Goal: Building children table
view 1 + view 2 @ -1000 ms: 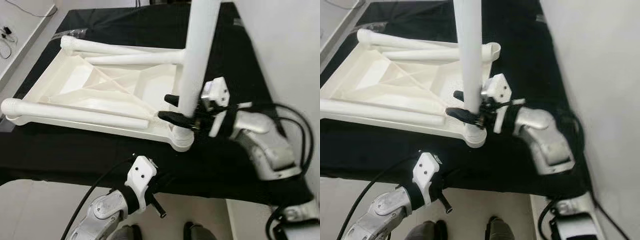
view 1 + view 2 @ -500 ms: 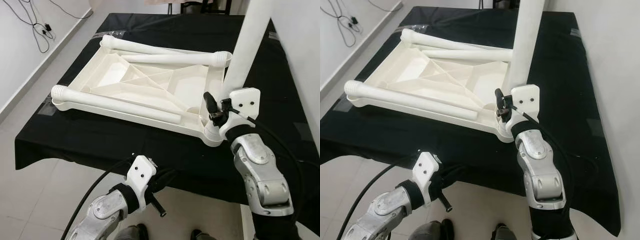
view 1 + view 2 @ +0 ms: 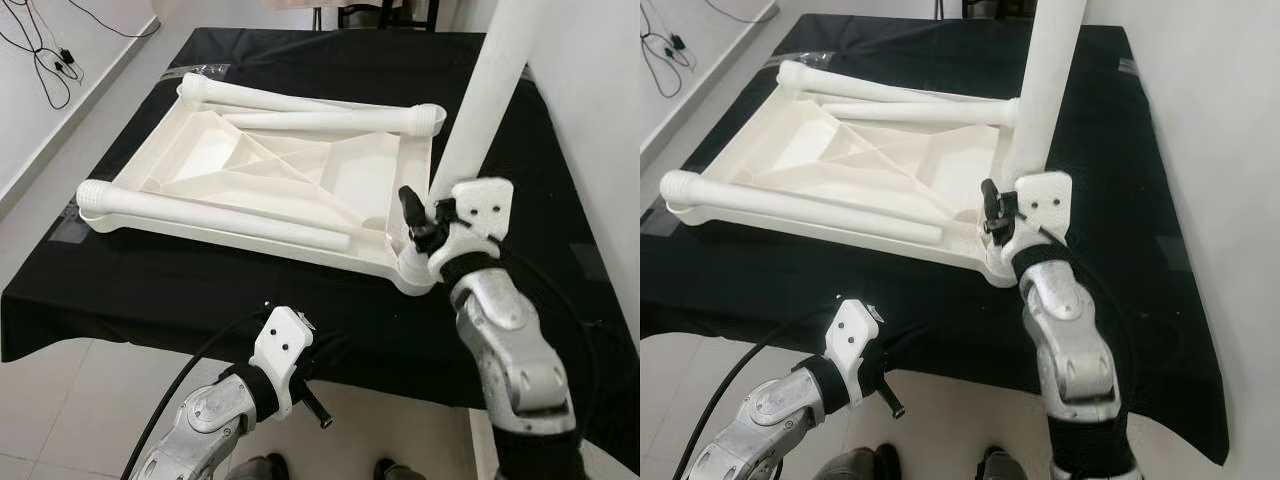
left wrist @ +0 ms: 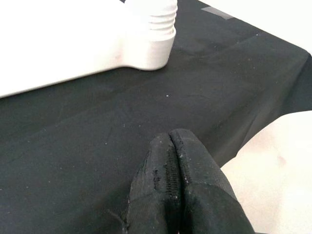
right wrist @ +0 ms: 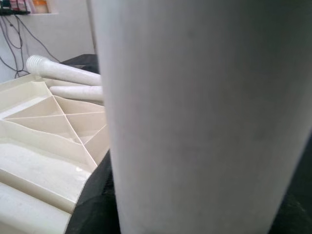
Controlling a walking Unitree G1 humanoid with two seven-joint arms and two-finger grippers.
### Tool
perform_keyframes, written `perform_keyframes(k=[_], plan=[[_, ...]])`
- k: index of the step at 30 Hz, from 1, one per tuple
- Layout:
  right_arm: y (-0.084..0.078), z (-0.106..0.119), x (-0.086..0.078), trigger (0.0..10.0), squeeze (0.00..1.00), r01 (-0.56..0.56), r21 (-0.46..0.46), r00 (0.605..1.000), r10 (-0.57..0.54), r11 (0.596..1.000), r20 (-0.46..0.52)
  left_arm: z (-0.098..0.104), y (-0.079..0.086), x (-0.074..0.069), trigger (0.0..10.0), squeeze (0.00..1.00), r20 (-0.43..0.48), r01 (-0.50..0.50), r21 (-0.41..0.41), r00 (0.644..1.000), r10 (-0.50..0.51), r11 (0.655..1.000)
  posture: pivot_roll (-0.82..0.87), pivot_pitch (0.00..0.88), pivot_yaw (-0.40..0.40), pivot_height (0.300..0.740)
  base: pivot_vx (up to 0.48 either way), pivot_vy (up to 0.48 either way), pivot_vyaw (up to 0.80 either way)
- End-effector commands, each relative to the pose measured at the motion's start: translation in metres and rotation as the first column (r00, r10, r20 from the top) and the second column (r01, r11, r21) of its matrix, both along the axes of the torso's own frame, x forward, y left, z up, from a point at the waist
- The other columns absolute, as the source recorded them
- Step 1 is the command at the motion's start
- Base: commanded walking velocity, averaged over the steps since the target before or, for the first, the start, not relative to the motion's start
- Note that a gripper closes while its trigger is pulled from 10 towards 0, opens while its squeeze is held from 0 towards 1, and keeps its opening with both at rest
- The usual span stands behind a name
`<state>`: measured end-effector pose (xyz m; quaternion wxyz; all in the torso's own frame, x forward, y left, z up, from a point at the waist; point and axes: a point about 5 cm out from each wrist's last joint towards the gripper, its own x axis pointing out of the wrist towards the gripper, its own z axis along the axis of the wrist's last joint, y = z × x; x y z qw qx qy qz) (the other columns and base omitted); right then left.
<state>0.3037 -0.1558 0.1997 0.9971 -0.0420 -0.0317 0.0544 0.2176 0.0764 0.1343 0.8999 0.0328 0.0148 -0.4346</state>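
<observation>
Right gripper [image 3: 415, 222] jaws clamped around upright table leg [image 3: 478, 105]; left gripper [image 4: 178, 187] jaws pressed together, empty.

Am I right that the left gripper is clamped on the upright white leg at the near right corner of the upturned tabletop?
Not quite: the right gripper is clamped on the upright white leg at that corner of the tabletop, as the left eye view shows. The left gripper is held shut over the table's near edge.

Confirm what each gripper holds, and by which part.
Right gripper clamps the upright white table leg near its base, just above the corner socket of the upturned tabletop. Left gripper is shut, holding nothing.
</observation>
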Motion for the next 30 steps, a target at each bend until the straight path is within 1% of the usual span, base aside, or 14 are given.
perform_keyframes(k=[1, 3, 4, 5, 7, 8, 9, 11, 14, 19, 27, 28, 29, 30], plan=[[-0.011, -0.034, 0.002, 10.0, 1.0, 0.005, 0.013, 0.986, -0.003, 1.0, -0.168, -0.006, 0.001, -0.001, 10.0, 0.0, -0.018, -0.004, 0.012, 1.0, 0.004, 1.0, 0.07, 0.252, 0.019, 0.74, 0.0, 0.0, 0.0], [-0.01, -0.031, 0.003, 10.0, 1.0, -0.021, 0.014, 0.988, 0.023, 1.0, -0.155, -0.006, 0.001, -0.001, 10.0, 0.0, -0.018, -0.004, 0.011, 1.0, 0.004, 1.0, 0.07, 0.252, 0.018, 0.74, 0.0, 0.0, 0.0], [-0.006, -0.025, 0.005, 10.0, 1.0, -0.08, 0.043, 0.988, 0.085, 0.996, -0.127, -0.006, 0.0, -0.001, 10.0, 0.0, -0.018, -0.004, 0.009, 1.0, 0.004, 1.0, 0.07, 0.253, 0.018, 0.74, 0.0, 0.0, 0.0], [-0.002, -0.02, 0.006, 10.0, 0.91, -0.127, 0.068, 0.986, 0.134, 0.99, -0.103, -0.006, 0.0, -0.001, 10.0, 0.0, -0.018, -0.004, 0.008, 1.0, 0.004, 1.0, 0.07, 0.253, 0.018, 0.74, 0.0, 0.0, 0.0], [0.0, -0.015, 0.007, 10.0, 0.91, -0.173, 0.089, 0.98, 0.181, 0.981, -0.079, -0.006, 0.0, -0.001, 10.0, 0.0, -0.018, -0.004, 0.007, 1.0, 0.004, 1.0, 0.07, 0.254, 0.017, 0.74, 0.0, 0.0, 0.0], [0.002, -0.008, 0.008, 10.0, 0.0, -0.23, 0.106, 0.97, 0.236, 0.967, -0.048, -0.006, 0.0, -0.001, 10.0, 0.0, -0.018, -0.005, 0.006, 1.0, 0.005, 1.0, 0.07, 0.254, 0.016, 0.74, 0.0, 0.0, 0.0], [0.002, -0.008, 0.008, 10.0, 0.0, -0.23, 0.106, 0.97, 0.236, 0.967, -0.048, -0.006, 0.0, -0.001, 10.0, 0.0, -0.018, -0.005, 0.006, 1.0, 0.005, 1.0, 0.07, 0.254, 0.016, 0.74, 0.0, 0.0, 0.0], [0.001, 0.004, 0.012, 10.0, 0.0, -0.326, 0.095, 0.945, 0.328, 0.941, 0.001, -0.006, -0.001, -0.001, 10.0, 0.0, -0.017, -0.006, 0.005, 1.0, 0.006, 1.0, 0.07, 0.255, 0.016, 0.74, 0.0, 0.0, 0.0], [-0.001, 0.009, 0.014, 10.0, 0.0, -0.37, 0.083, 0.929, 0.37, 0.925, 0.018, -0.006, -0.001, -0.001, 10.0, 0.0, -0.016, -0.006, 0.004, 1.0, 0.006, 1.0, 0.07, 0.254, 0.014, 0.74, 0.0, 0.0, 0.0], [-0.007, 0.028, 0.023, 10.0, 0.0, -0.567, -0.031, 0.822, 0.568, 0.823, 0.05, -0.006, -0.002, -0.001, 10.0, 0.0, -0.015, -0.007, 0.003, 1.0, 0.007, 1.0, 0.07, 0.252, 0.008, 0.74, 0.0, 0.0, 0.0], [-0.009, 0.033, 0.03, 10.0, 0.0, -0.604, -0.073, 0.793, 0.607, 0.794, 0.046, -0.007, -0.002, -0.001, 10.0, 0.0, -0.014, -0.007, 0.003, 1.0, 0.007, 1.0, 0.08, 0.249, 0.007, 0.74, 0.0, 0.0, 0.0], [-0.009, 0.034, 0.033, 1.9, 0.0, -0.626, -0.087, 0.775, 0.63, 0.775, 0.037, -0.007, -0.003, 0.0, 10.0, 0.0, -0.013, -0.007, 0.003, 1.0, 0.007, 1.0, 0.08, 0.245, 0.007, 0.74, 0.0, 0.0, 0.0], [-0.009, 0.034, 0.036, 0.0, 0.0, -0.658, -0.091, 0.749, 0.662, 0.747, 0.024, -0.007, -0.003, 0.0, 10.0, 0.0, -0.013, -0.006, 0.003, 1.0, 0.006, 1.0, 0.08, 0.241, 0.006, 0.74, 0.0, 0.0, 0.0], [-0.009, 0.034, 0.036, 0.0, 0.0, -0.658, -0.091, 0.749, 0.662, 0.747, 0.024, -0.007, -0.003, 0.0, 10.0, 0.0, -0.013, -0.006, 0.003, 1.0, 0.006, 1.0, 0.08, 0.241, 0.006, 0.74, 0.0, 0.0, 0.0]])
